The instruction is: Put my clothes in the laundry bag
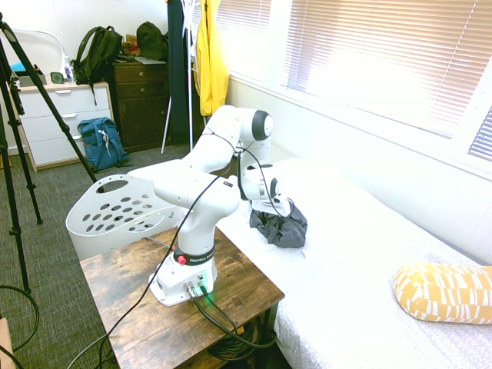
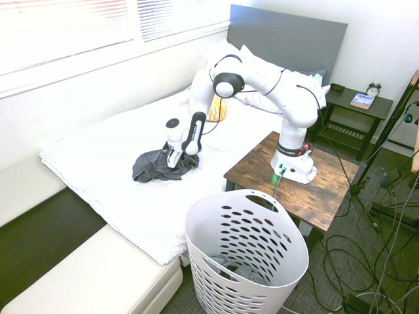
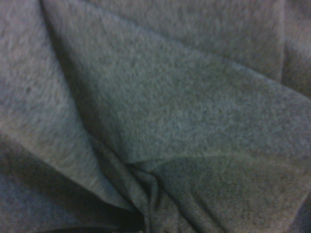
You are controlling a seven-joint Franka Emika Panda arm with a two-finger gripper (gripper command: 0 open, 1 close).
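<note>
And here's the gripper (image 2: 173, 159), right down at the dark grey garment (image 2: 150, 167), its fingers closed, the cloth pinched between them! The garment lies in a loose, crumpled heap on the white bed (image 2: 111, 203), and the wrist view is nothing but soft folds. The step in hand looks like the grasp, and the trick is depth: sink the fingertips either side of a thick, gathered fold, close squarely, and take several layers rather than one thin edge that could slip. Press too hard and it's mattress, not cloth! Then straight up, high enough for trailing fabric to clear the rim. Now to the target: the tall white laundry basket (image 2: 298, 242), upright beside the bed and the wooden table (image 2: 255, 169), open-topped, holes all round its walls. There's some greyish fabric (image 2: 247, 275) low inside, so this garment should go down centrally, nothing draped outside.
</note>
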